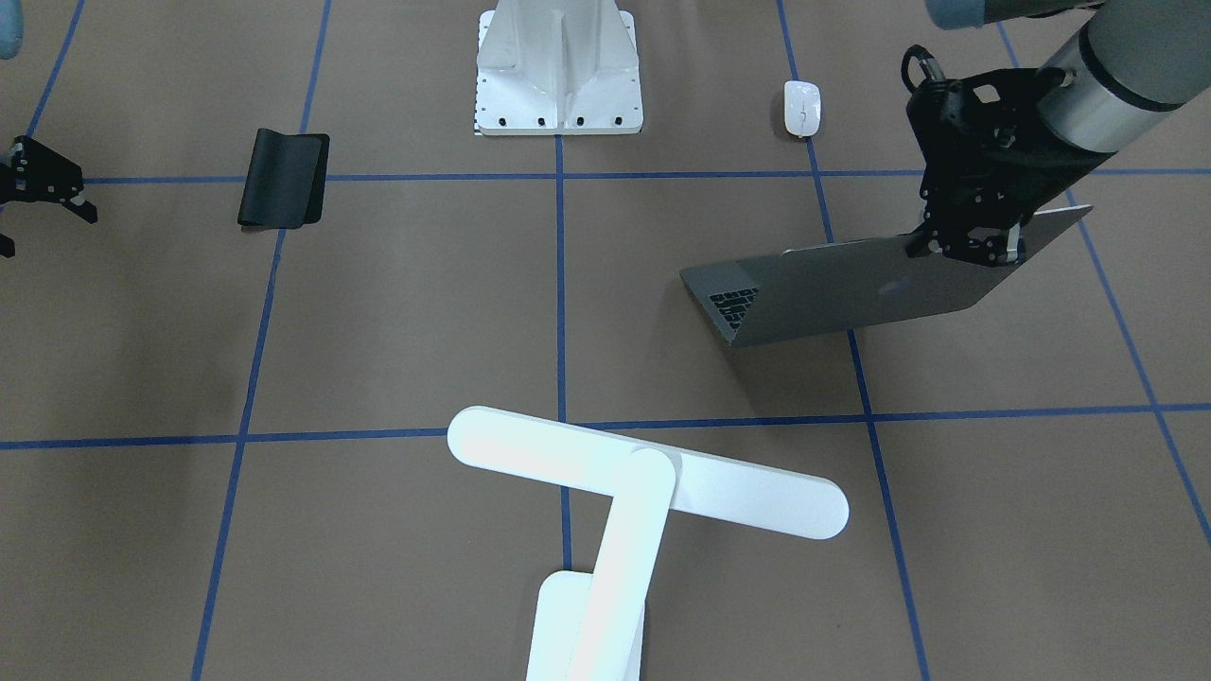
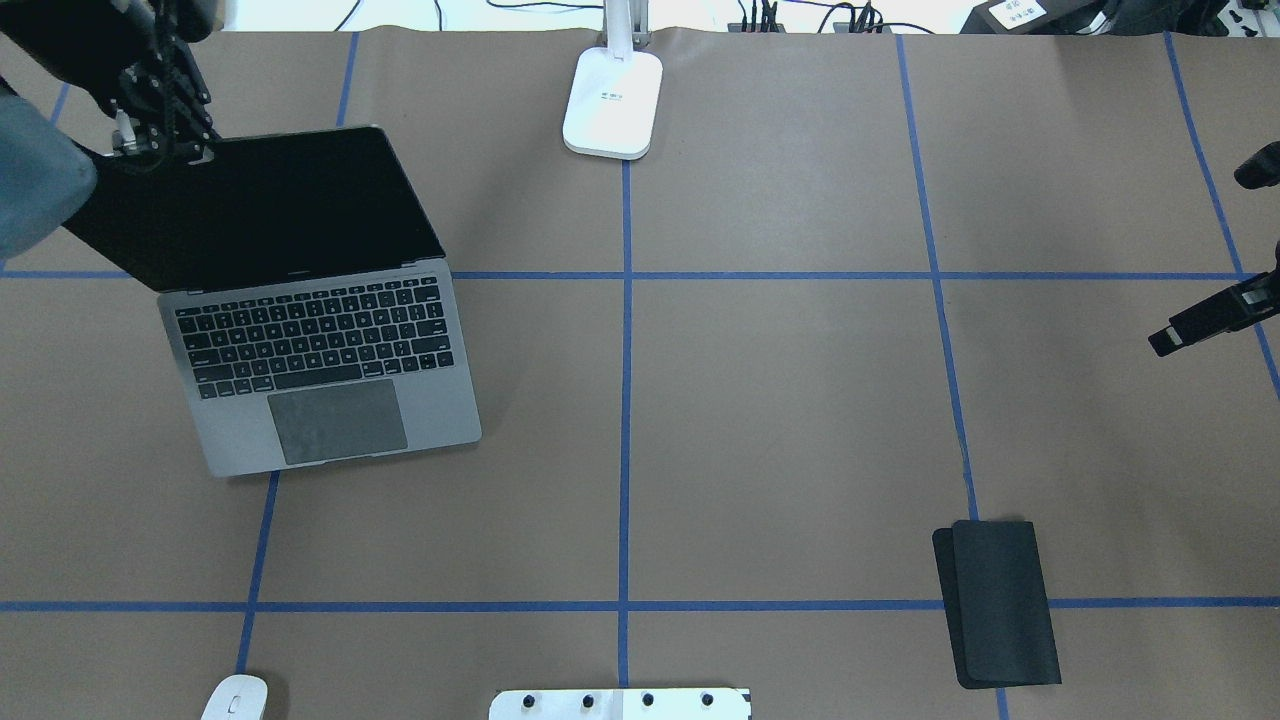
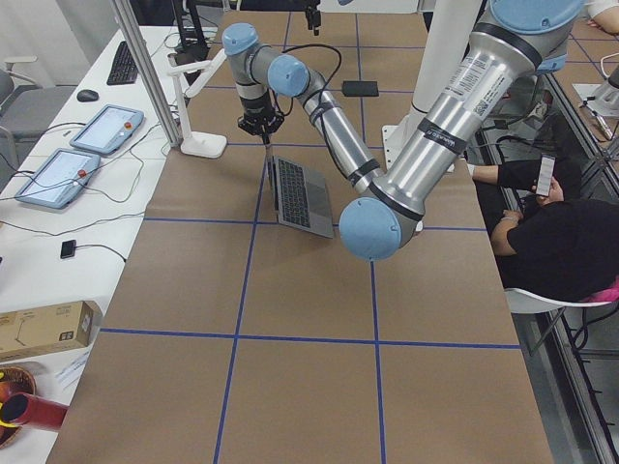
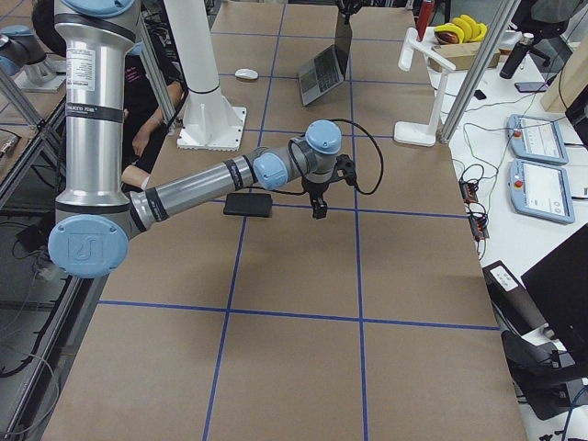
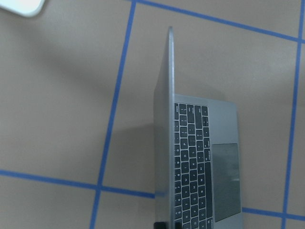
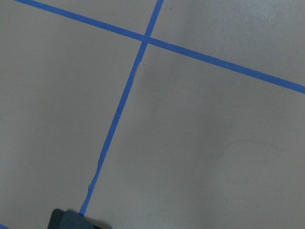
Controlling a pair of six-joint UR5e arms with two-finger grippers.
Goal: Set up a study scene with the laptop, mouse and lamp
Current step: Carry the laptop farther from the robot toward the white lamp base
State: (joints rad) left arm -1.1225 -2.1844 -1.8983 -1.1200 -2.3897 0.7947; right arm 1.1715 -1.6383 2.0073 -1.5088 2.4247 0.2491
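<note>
The laptop [image 2: 320,350] hangs open in the upper left of the overhead view, its base above the desk [image 2: 780,420]. The left jaws pinch the middle of the lid's top edge. It looks stiff, heavy and slick, with a delicate hinge and screen, so the lid edge wants a light hold. The right jaws hang spread and empty at the right edge.

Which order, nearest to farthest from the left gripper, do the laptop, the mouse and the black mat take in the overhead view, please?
1. The laptop, on the left: the left gripper is at its lid's top edge.
2. The mouse, left, robot's side.
3. The black mat, right, robot's side.
</note>
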